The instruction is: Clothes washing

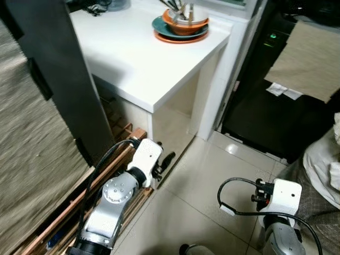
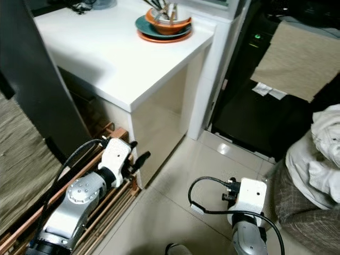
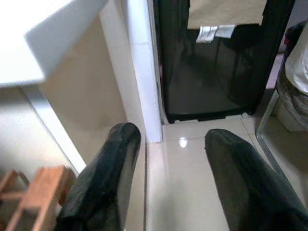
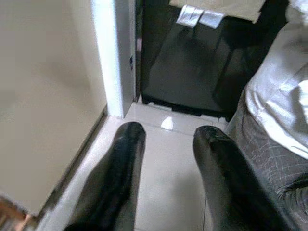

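My left gripper fingers wide, empty, low left of frame beside white tabletop. My right gripper fingers wide, empty, near white clothes, right edge.

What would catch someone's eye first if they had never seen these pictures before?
Probably the stack of orange and teal bowls at the far edge of the white table, bright against everything else. Next, the heap of white laundry on the robot's right, lying on a grey checked chair. Both arms hang low over the tiled floor, the left gripper and right gripper with fingers apart and empty.
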You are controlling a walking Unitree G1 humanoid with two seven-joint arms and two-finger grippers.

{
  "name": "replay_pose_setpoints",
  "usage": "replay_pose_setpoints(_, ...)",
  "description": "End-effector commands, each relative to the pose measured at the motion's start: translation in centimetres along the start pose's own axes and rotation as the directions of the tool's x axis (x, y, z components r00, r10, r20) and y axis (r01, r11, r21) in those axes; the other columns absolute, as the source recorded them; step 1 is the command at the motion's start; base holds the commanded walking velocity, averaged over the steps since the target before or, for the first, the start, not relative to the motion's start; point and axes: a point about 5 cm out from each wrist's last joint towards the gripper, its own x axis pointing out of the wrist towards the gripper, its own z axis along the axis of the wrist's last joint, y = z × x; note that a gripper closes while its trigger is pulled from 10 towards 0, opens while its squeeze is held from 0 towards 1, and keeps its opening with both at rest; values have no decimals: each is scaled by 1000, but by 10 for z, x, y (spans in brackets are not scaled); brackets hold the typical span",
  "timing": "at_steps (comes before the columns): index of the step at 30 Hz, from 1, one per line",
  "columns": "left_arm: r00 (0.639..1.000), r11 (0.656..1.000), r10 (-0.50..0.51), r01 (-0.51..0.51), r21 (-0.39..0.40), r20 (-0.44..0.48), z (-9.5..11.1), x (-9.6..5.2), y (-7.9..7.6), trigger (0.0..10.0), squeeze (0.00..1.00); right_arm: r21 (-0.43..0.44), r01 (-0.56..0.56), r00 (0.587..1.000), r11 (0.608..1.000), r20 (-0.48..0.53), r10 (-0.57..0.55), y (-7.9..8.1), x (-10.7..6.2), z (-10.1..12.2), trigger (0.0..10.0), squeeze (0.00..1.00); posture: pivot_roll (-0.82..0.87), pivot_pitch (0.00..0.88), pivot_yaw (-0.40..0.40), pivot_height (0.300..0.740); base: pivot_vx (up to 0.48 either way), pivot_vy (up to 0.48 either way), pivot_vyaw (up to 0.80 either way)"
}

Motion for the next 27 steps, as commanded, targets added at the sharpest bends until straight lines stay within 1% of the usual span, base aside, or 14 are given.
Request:
replay_pose_setpoints(1,1000,1000,12,-12,-13,15,7,0,3,10000,1000,21,15,1000,1000,5,-15,0,0,6,10000,1000,-194,0,44,740,0,0,-800)
replay_pose_setpoints(3,999,998,33,-32,-62,19,13,1,6,10000,1000,37,8,1000,999,19,-9,4,1,12,10000,1000,-193,0,45,740,0,0,-800)
replay_pose_setpoints(8,999,998,10,-8,-56,42,23,4,6,10000,1000,55,-6,1000,998,27,5,10,3,21,10000,976,-192,0,48,740,0,0,-800)
replay_pose_setpoints(9,998,998,15,-11,-67,66,28,5,6,10000,1000,58,-21,999,998,26,20,12,3,23,10000,435,-195,0,52,740,0,0,-800)
replay_pose_setpoints(12,997,998,20,-15,-67,75,30,5,7,10000,1000,58,-30,999,998,24,28,13,3,24,10000,435,-196,0,54,740,0,0,-800)
replay_pose_setpoints(13,995,996,55,-49,-70,83,33,6,10,10000,1000,61,-35,999,998,24,33,14,2,25,10000,0,-195,0,54,740,0,0,-800)
replay_pose_setpoints(15,987,986,131,-119,-118,91,40,9,17,10000,1000,70,-39,999,997,24,38,16,2,28,10000,0,-193,0,55,740,0,0,-800)
replay_pose_setpoints(16,982,980,155,-140,-141,105,43,9,19,10000,388,73,-38,999,997,25,37,17,1,29,10000,0,-193,0,55,740,0,0,-800)
replay_pose_setpoints(17,986,984,140,-129,-120,87,45,9,19,10000,0,74,-36,999,997,25,34,17,1,30,10000,0,-194,0,58,740,0,0,-800)
replay_pose_setpoints(18,991,986,103,-91,-140,84,46,7,16,10000,0,74,-32,999,997,25,31,17,2,31,10000,0,-194,0,58,740,0,0,-800)
replay_pose_setpoints(21,994,988,99,-92,-128,51,45,5,16,10000,0,71,-33,999,997,31,31,17,2,33,10000,0,-193,0,63,740,0,0,-800)
replay_pose_setpoints(22,990,991,127,-124,-59,67,48,5,18,10000,0,56,-42,998,998,41,39,18,3,36,10000,0,-190,0,62,740,0,0,-800)
replay_pose_setpoints(25,961,973,219,-227,29,168,55,6,25,10000,0,54,-31,999,998,19,30,17,3,32,10000,0,-182,0,57,740,0,0,-800)
replay_pose_setpoints(27,960,971,232,-237,17,158,55,6,26,10000,0,58,-31,999,998,12,30,17,3,32,10000,0,-178,0,56,740,0,0,-800)
